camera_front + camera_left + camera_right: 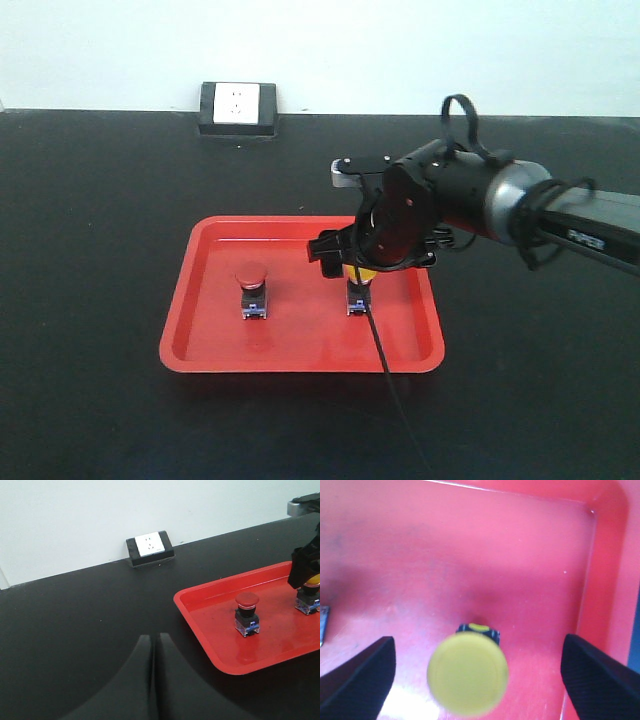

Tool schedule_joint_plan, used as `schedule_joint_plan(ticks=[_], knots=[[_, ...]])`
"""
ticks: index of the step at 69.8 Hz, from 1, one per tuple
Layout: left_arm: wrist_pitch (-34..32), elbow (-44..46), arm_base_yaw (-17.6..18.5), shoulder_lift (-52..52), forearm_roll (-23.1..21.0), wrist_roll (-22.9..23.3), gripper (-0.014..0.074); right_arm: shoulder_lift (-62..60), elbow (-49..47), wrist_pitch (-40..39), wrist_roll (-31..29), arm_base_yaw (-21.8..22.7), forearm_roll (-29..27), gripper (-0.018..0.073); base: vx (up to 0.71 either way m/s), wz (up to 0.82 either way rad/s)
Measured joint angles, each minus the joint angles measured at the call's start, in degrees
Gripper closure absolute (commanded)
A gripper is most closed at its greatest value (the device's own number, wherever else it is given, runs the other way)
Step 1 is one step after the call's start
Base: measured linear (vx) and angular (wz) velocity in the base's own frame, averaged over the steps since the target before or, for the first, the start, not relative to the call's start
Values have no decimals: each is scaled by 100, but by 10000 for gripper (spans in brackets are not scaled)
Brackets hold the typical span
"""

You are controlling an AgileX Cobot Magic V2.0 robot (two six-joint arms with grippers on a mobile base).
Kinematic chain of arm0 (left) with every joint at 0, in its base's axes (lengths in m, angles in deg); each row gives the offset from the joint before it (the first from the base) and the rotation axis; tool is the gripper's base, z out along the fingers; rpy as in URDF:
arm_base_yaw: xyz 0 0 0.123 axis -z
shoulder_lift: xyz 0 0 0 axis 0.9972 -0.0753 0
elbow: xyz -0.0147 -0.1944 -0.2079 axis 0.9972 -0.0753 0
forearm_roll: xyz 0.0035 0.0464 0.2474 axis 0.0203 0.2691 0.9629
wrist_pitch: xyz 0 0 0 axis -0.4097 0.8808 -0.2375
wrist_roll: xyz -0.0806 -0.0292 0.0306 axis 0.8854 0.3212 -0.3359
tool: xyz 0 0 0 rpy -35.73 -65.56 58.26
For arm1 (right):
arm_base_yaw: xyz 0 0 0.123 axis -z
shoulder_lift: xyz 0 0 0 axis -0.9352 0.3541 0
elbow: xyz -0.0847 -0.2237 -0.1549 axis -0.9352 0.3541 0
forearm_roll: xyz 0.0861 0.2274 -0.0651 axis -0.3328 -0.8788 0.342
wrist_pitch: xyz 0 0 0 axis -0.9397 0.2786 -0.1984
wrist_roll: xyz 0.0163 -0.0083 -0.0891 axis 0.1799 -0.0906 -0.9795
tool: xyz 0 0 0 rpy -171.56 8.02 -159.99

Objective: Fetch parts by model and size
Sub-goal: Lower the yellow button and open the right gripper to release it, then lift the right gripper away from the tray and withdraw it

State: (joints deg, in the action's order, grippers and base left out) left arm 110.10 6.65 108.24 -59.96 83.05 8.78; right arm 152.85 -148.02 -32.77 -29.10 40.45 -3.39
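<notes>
Both switches stand upright inside the red tray (200, 345). Red-cap switch (252, 289) sits toward the tray's left-centre; yellow-cap switch (358, 292) toward its right-centre, well apart from the red one and nearer the tray's right wall.

Right gripper (350, 262) is over the yellow one, jaws spread wide, nothing held. In the wrist view the yellow cap (468, 674) lies between the two black fingers (357, 680), w/ clear tray floor either side, so no contact yet. Cap is blurred there, prob. very close to the lens; exact height above it can't be judged.

Left gripper (154, 680) rests over the black table (75, 610) left of the tray, fingers pressed together, empty.

Handling, as a guess: small rigid plastic part, light, not fragile. Domed cap is smooth and rounded, so pads could slip off it; top-heavy on a narrow base, so a one-sided nudge may tip it. Better hold is the square black body just under the cap, flat faces, approx. centred between the pads, closing evenly. Cap also presses in, so avoid bearing down on it.

A wall socket block (237, 107) sits on the table beyond the tray's far edge.
</notes>
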Motion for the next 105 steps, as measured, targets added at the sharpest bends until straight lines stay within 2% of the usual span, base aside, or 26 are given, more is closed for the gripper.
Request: schedule_joint_plan(ticks=[12, 24, 37, 47, 61, 74, 105], knots=[[27, 0, 0, 0, 0, 0, 604, -769, 857, -807, 0, 0, 94, -16, 0, 0], [32, 0, 0, 0, 0, 0, 604, -1654, 1682, -1498, 0, 0, 488, 28, 0, 0], [32, 0, 0, 0, 0, 0, 604, -2757, 2648, -2160, 0, 0, 877, 118, 0, 0], [32, 0, 0, 0, 0, 0, 604, -3582, 3337, -2727, 0, 0, 1061, 261, 0, 0], [32, 0, 0, 0, 0, 0, 604, -4637, 4169, -3100, -12, 0, 1158, 578, 0, 0], [32, 0, 0, 0, 0, 0, 604, -5677, 4937, -3431, -64, 0, 1202, 568, 0, 0], [32, 0, 0, 0, 0, 0, 604, -7929, 6357, -3453, -230, 0, 1450, 564, 0, 0]])
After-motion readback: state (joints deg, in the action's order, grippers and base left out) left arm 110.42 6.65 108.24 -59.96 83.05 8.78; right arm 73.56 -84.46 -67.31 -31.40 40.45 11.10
